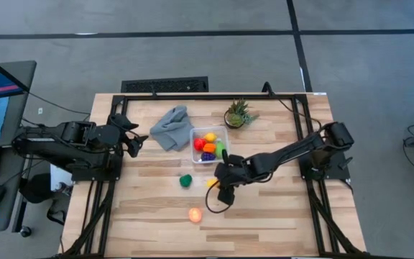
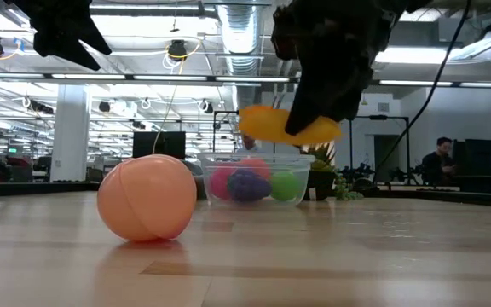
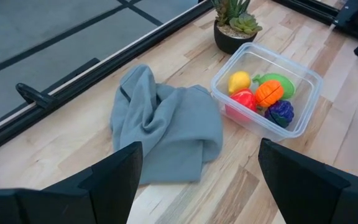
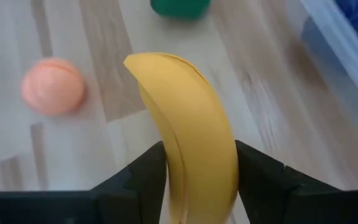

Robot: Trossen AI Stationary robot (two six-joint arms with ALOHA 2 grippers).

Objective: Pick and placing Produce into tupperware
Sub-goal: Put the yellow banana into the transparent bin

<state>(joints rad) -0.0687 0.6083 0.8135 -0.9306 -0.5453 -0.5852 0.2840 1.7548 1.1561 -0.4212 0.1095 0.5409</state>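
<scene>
1. The banana (image 4: 191, 143) is being gripped between the closed-in fingers of the right gripper (image 1: 220, 188), clear of the table, at 6 o'clock of the tupperware (image 1: 208, 144).
2. Five pieces are being held inside the tupperware.
3. The peach (image 1: 195, 214) and dark green piece (image 1: 185, 180) are being left on the table.
4. The left gripper (image 1: 131, 137) is being held wide open and empty, at 9 o'clock of the grey cloth (image 1: 169, 127).
</scene>
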